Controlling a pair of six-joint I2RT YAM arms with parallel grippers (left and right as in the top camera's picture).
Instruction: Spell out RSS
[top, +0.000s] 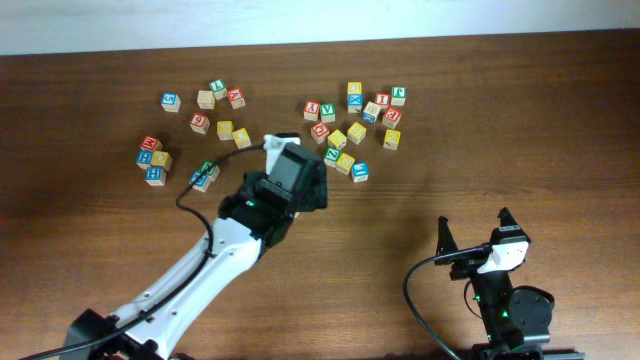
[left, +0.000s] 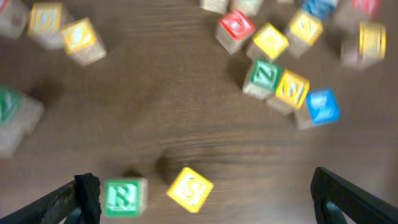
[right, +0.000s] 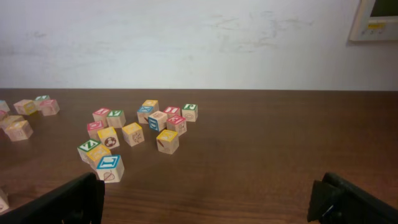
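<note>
Three cameras, one shared spot.
Overhead: straight down on the table (top: 560, 120); left wrist: close above the green-yellow-blue cube row (left: 292, 90); right wrist: low, far, facing it.

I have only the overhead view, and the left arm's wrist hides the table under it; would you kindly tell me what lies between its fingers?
Observer: The left wrist view shows a green-faced cube and a yellow-faced cube close together on the table, with a small gap between them.
Operator: Thank you. Is either one gripped?
Observer: No. The left gripper is open wide, its fingers outside both cubes.
Operator: And are their letters readable?
Observer: Not with certainty. That picture is blurred, though the yellow one looks like an S.
</note>
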